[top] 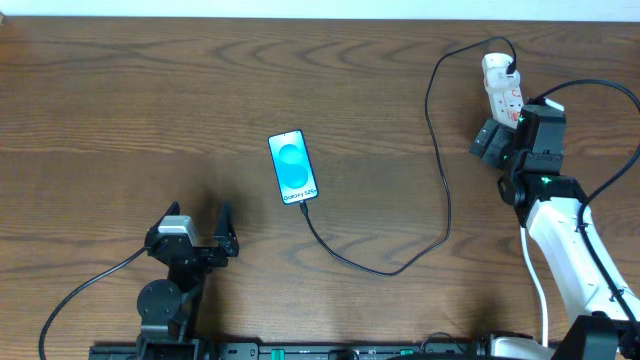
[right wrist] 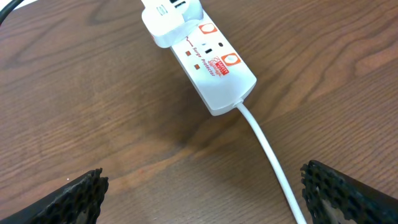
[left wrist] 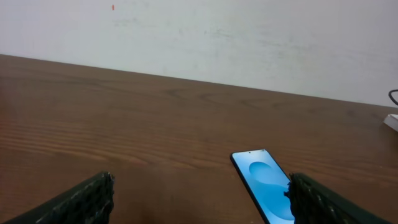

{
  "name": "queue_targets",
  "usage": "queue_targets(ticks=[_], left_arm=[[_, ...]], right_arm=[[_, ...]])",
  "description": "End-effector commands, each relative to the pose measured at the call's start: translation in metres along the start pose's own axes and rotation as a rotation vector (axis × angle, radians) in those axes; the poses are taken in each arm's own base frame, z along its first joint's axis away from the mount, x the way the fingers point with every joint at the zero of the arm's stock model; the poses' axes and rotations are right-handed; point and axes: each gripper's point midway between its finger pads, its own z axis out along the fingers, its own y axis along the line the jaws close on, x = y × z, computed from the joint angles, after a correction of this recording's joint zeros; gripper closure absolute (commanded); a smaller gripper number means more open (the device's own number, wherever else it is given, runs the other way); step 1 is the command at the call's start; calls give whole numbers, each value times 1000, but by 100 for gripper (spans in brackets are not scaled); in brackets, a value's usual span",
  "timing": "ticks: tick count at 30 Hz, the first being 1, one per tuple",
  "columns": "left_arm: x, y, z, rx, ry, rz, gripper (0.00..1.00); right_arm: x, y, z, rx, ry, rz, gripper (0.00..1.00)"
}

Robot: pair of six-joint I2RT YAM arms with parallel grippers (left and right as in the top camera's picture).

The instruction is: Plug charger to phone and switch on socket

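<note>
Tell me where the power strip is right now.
Far right of the table in the overhead view: the power strip lies just ahead of the open right pincer.

On my feeds the light is bright and even, coming from above. The table (top: 100, 110) carries a soft sheen without hard glare, and the phone (top: 293, 166) screen glows. Shadows are faint. The left gripper (left wrist: 200, 186) and right gripper (right wrist: 204, 177) look blurred at the wrist views' bottom corners.
</note>
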Motion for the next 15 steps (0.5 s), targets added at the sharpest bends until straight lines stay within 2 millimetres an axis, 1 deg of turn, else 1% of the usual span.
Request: queue_targets(ticks=[1,9,15], left_arm=[[14,2,0,-5,46,14,11],[14,2,0,-5,47,14,11],[14,2,0,-5,48,14,11]], right_arm=[[-1,2,-5,-9,-12,-13,1],[0,2,-4,-10,-15,-13,1],[-7,4,-5,-19,-41,-7,1]])
